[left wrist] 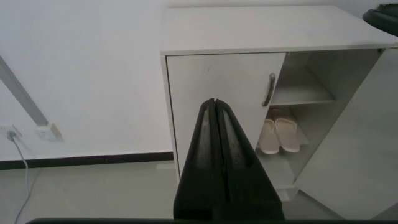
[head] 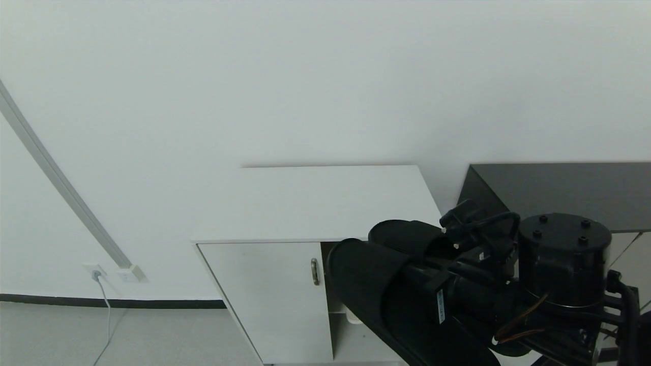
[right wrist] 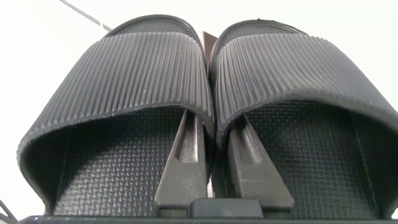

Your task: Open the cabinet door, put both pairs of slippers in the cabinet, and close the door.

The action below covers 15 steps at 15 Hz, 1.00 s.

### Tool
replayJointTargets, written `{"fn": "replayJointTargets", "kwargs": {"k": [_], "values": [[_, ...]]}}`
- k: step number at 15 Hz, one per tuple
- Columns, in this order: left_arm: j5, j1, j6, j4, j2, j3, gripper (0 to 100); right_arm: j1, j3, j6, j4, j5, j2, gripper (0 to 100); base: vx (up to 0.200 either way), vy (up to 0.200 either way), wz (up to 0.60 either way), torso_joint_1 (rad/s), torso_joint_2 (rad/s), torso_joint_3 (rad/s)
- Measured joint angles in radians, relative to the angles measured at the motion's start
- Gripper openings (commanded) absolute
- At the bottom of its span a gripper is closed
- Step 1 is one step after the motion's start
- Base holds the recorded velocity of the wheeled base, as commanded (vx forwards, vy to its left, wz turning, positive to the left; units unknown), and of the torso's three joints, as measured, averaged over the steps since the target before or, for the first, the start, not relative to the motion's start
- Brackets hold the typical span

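Black slippers pinched in right gripper, jaws clamped on inner walls, at 4 o'clock of cabinet. Door open, pale pair shelved inside. Left gripper jaws pressed together, empty. Remaining: stow, close.

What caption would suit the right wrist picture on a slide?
Right gripper clamps the pair of black slippers together by their touching inner walls.

black slippers: matt rubber, ribbed straps; cabinet: smooth matt panels; handle: metal
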Motion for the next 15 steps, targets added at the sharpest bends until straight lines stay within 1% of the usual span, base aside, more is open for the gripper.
{"fn": "replayJointTargets", "kwargs": {"k": [4,15], "values": [[0.0,0.0,0.0,0.0,0.0,0.0,0,0.003,0.003,0.001,0.0,0.003,0.001,0,0.0,0.0,0.0,0.0,0.0,0.0],[0.0,0.0,0.001,0.0,0.0,0.0,0,0.009,0.01,0.002,-0.002,0.006,0.002,0,0.0,0.0,0.0,-0.157,0.36,0.197]]}}
